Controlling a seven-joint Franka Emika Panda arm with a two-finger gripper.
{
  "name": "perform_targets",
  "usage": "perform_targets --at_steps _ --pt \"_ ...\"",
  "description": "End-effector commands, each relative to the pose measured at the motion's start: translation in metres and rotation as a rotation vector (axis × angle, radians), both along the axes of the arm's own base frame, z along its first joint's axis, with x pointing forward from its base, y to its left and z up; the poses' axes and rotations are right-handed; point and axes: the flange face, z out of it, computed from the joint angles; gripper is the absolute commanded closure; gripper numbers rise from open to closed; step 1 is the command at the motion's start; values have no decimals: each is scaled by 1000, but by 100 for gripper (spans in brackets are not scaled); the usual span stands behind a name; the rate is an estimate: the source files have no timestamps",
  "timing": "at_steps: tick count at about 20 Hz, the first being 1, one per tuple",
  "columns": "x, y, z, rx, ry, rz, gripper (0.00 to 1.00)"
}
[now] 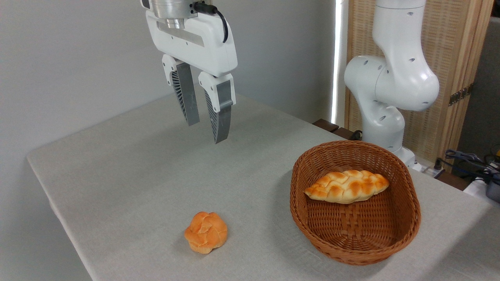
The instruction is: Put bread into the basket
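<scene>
The bread (347, 186) lies inside the basket (312, 230), resting against its far wall. The claw (207, 132) hangs high above the desk (129, 175), fingers apart, gripping nothing. A round bun (206, 232) sits near the basket.

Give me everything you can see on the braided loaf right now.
The braided loaf is long and flat with pointed ends, pale golden with browned orange patches. It lies inside the basket, tilted against the far inner wall, one tip toward the left rim. Only the wicker touches it; the gripper hangs high to the left, well clear.
</scene>
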Motion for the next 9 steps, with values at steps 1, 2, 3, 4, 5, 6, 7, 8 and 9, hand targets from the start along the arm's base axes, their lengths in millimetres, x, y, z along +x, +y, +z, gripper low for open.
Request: perform_targets --at_steps 1,2,3,4,5,6,7,8,9 --pt "3 7 4 -9 14 27 0" --pt "3 7 4 -9 14 22 0" --pt "3 7 4 -8 14 21 0" --pt "3 7 3 -8 15 18 0" --pt "3 8 3 -8 15 18 0" --pt "3 8 3 -8 17 18 0" --pt "3 9 3 -8 17 19 0" --pt "3 9 3 -8 15 19 0" --pt "3 9 3 -8 15 19 0"
